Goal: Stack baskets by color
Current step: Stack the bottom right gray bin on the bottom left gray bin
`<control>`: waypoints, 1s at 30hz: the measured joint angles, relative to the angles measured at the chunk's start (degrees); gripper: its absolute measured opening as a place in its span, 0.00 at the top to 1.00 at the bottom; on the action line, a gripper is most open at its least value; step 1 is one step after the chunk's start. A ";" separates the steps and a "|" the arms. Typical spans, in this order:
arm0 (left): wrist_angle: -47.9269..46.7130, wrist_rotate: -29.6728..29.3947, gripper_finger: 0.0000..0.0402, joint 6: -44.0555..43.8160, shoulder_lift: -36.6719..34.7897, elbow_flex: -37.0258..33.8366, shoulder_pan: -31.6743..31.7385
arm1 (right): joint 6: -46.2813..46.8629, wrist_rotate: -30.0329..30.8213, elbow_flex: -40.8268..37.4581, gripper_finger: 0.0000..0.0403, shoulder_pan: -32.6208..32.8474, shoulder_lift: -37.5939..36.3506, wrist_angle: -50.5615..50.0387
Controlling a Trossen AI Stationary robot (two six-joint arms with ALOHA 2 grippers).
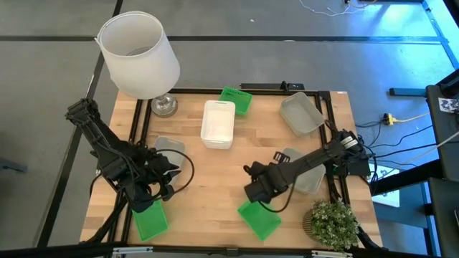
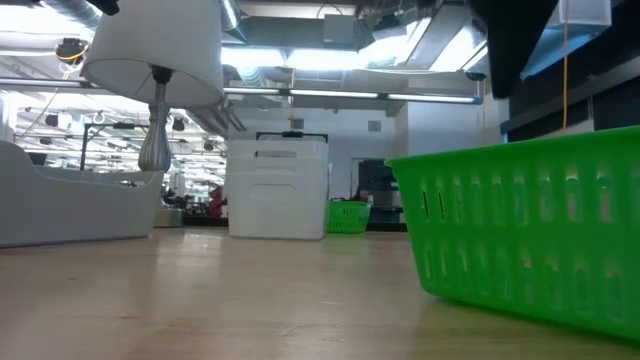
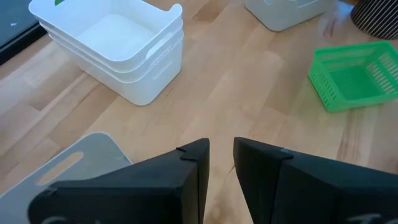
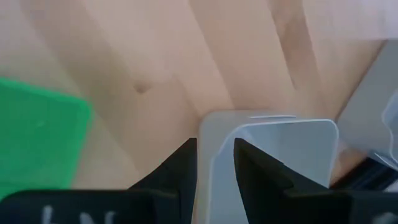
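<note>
My right gripper (image 1: 257, 192) (image 4: 216, 149) hangs near the table's right front, pointing steeply down, part open above a translucent grey basket (image 4: 273, 155), which mostly hides under the arm in the high view (image 1: 308, 178). My left gripper (image 1: 166, 169) (image 3: 221, 152) hovers at the left, slightly open with only bare wood between its fingers, beside a second grey basket (image 1: 170, 147) (image 3: 68, 168) resting on the table. Stacked white baskets (image 1: 217, 123) sit mid-table. Green baskets lie at the far middle (image 1: 237, 100), near right (image 1: 259, 218) and near left (image 1: 149, 218). A third grey basket (image 1: 301, 113) is at the far right. My right gripper has nothing between its two fingers. The fingers come from above, pointing steeply down. The basket rests on the table below them.
A big white lampshade on a metal stand (image 1: 140, 54) rises at the far left corner. A potted plant (image 1: 332, 222) stands at the near right corner. A black frame (image 1: 333, 107) edges the table. Bare wood lies in the middle front (image 1: 208, 193).
</note>
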 joint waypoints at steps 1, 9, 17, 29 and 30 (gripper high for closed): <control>0.00 0.00 0.84 0.00 0.00 0.00 0.00 | -0.13 -0.32 -0.82 0.74 -0.59 0.00 -0.02; 0.00 0.00 0.84 0.11 0.00 0.00 0.00 | 0.09 -4.91 -6.84 0.74 -4.59 -0.04 1.59; -0.02 -0.02 0.84 0.12 0.00 0.00 0.01 | 1.57 -6.39 -10.73 0.74 -6.45 -0.07 6.58; -0.02 -0.02 0.84 1.46 0.00 0.00 0.04 | 7.60 -6.19 -11.47 0.74 -6.05 -0.07 6.43; -0.02 -0.02 0.84 1.46 0.00 0.00 0.03 | 8.22 -5.68 -11.47 0.74 -6.04 -0.07 6.39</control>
